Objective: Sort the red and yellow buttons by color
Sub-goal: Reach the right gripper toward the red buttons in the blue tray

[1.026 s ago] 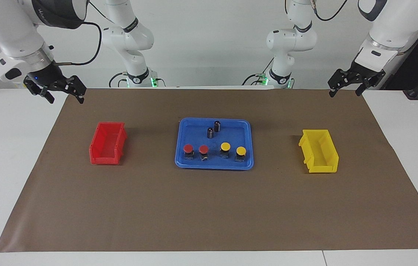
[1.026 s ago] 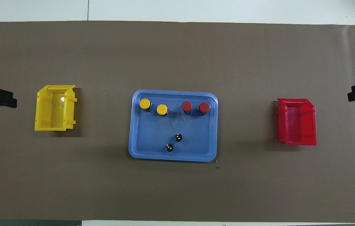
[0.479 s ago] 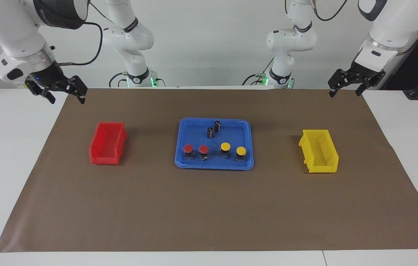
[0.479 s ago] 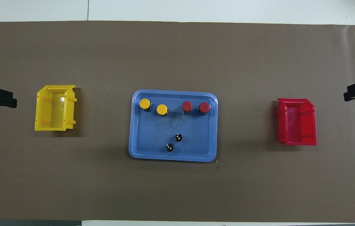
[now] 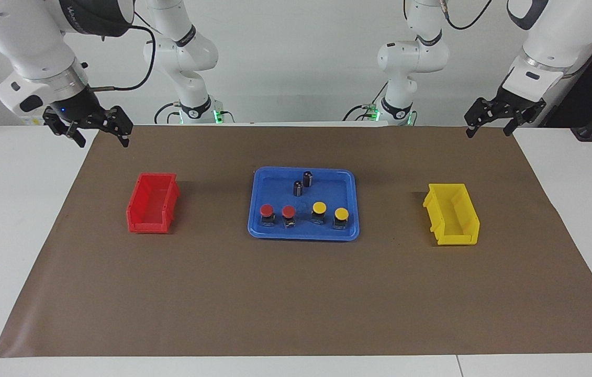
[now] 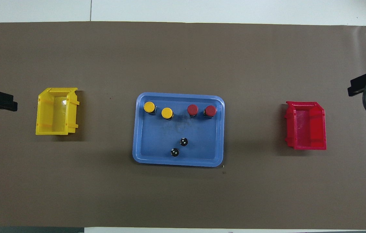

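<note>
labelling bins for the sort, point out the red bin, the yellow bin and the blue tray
red bin (image 5: 145,226), facing view, on its wall farthest from the robots
yellow bin (image 5: 458,239), facing view, on its wall farthest from the robots
blue tray (image 5: 303,234), facing view, on its rim farthest from the robots

The facing view looks from high across the table toward both robots. The overhead view looks steeply down from above the robots' end. Both share the brown mat (image 5: 296,293), blue tray (image 5: 303,233) and two bins, rotated half a turn.
</note>
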